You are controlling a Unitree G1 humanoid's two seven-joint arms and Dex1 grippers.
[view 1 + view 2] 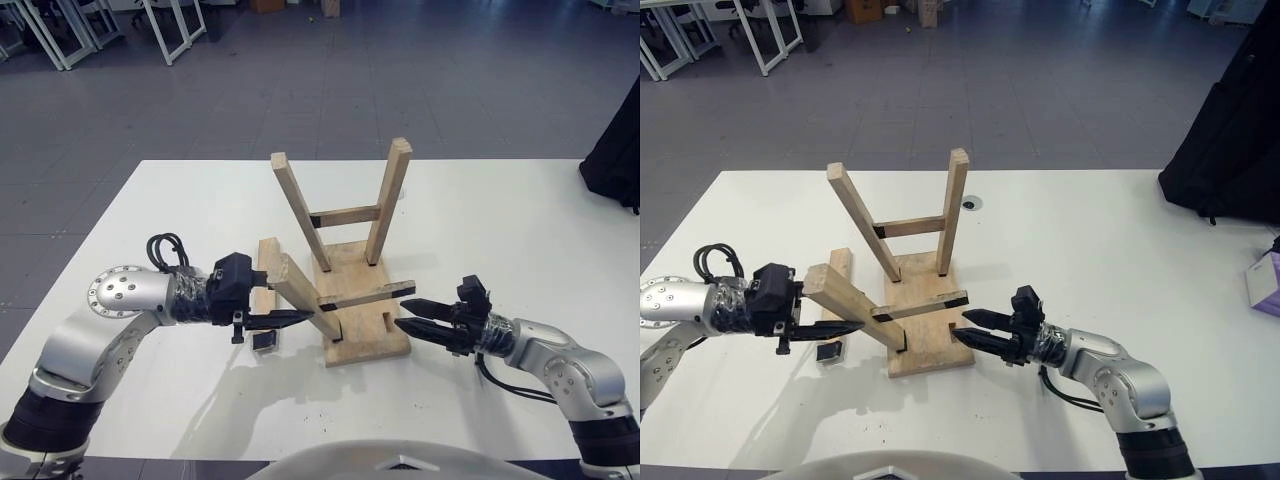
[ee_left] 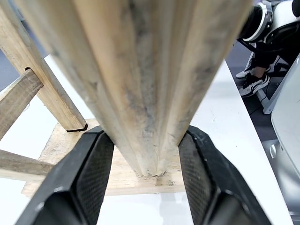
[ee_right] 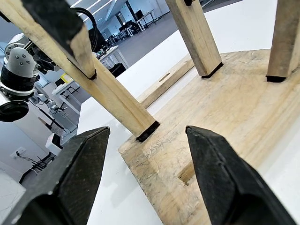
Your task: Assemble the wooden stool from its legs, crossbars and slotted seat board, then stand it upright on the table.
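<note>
The slotted seat board lies flat on the white table. Two legs joined by a crossbar stand up from its far side. A third leg leans in the near-left slot, and my left gripper is shut on it. A crossbar runs rightward from that leg, its end free. My right gripper hovers open at the board's near-right edge, beside an empty slot. Another wooden piece lies flat behind the left gripper.
The black end of the loose wooden piece lies on the table under the left gripper. A purple box sits at the table's right edge, with a black bag beyond it. There is free room on the table's far and right sides.
</note>
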